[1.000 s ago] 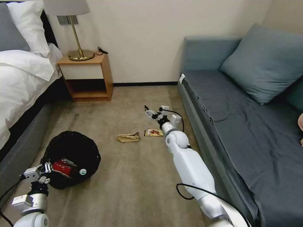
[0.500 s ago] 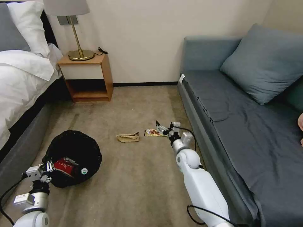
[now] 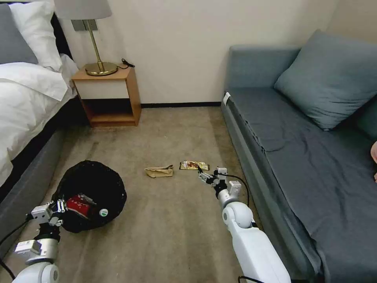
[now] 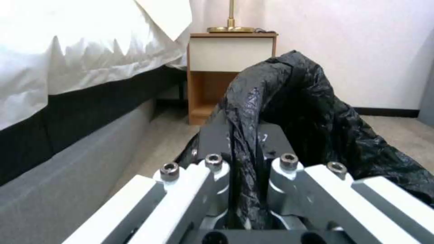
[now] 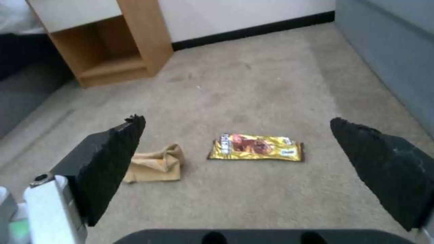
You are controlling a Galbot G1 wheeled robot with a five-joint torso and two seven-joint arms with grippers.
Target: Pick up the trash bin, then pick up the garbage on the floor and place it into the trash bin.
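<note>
The trash bin (image 3: 92, 184), lined with a crinkled black bag, is held up off the carpeted floor (image 3: 176, 232) at the left, beside the bed. A red snack bag (image 3: 78, 206) and a bottle (image 3: 103, 213) lie inside it. My left gripper (image 3: 58, 207) is shut on the bin's near rim; the left wrist view shows black bag plastic (image 4: 246, 112) pinched between the jaws. A yellow-brown snack wrapper (image 3: 194, 165) (image 5: 255, 147) and a crumpled brown paper bag (image 3: 159, 171) (image 5: 156, 164) lie flat mid-floor. My right gripper (image 3: 204, 176) (image 5: 236, 120) hangs open just on the near side of the wrapper, holding nothing.
A bed (image 3: 27, 106) runs along the left, and a grey-blue sofa (image 3: 290, 141) along the right. A wooden nightstand (image 3: 108, 94) with a brass lamp (image 3: 96, 59) stands against the far wall. Open carpet lies between the bin and the sofa.
My right arm has drawn back toward me and lowered, taking the open gripper from beyond the wrapper to its near side. The left gripper and bin have hardly moved.
</note>
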